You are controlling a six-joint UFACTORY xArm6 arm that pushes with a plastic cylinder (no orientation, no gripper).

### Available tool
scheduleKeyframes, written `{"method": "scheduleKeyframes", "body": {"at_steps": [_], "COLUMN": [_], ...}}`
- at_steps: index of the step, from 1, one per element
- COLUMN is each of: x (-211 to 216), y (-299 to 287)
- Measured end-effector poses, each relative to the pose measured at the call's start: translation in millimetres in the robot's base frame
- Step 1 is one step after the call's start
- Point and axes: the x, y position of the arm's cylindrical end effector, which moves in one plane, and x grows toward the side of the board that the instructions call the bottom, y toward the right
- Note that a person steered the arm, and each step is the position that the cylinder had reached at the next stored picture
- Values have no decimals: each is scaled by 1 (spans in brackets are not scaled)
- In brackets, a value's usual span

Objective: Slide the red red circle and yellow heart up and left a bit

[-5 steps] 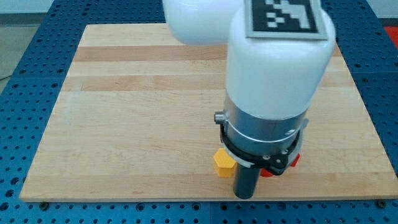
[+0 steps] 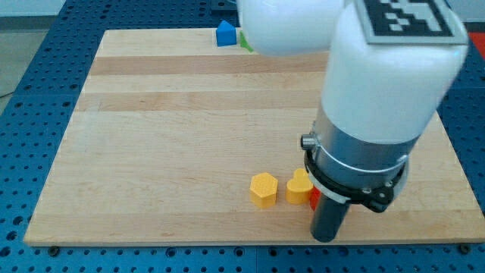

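A yellow heart [image 2: 298, 187] lies near the view's bottom edge of the wooden board [image 2: 174, 129]. A sliver of a red block [image 2: 313, 199], the red circle, shows just right of the heart; the arm hides most of it. A yellow hexagon [image 2: 264, 189] sits just left of the heart. My rod comes down right of the heart and in front of the red block; my tip [image 2: 328, 238] is at the board's bottom edge, below and right of both.
A blue block [image 2: 225, 33] and a green block's edge [image 2: 245, 39] sit at the view's top, partly behind the arm. The big white arm body [image 2: 379, 83] covers the board's right half.
The arm has moved to the view's right, uncovering the yellow heart and the blue and green blocks. The yellow hexagon now lies slightly further left and up.
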Motion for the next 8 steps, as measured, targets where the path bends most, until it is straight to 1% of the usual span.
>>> {"method": "scheduleKeyframes", "body": {"at_steps": [1, 2, 4, 8], "x": [-1, -12, -19, -18], "y": [32, 40, 40, 12]}}
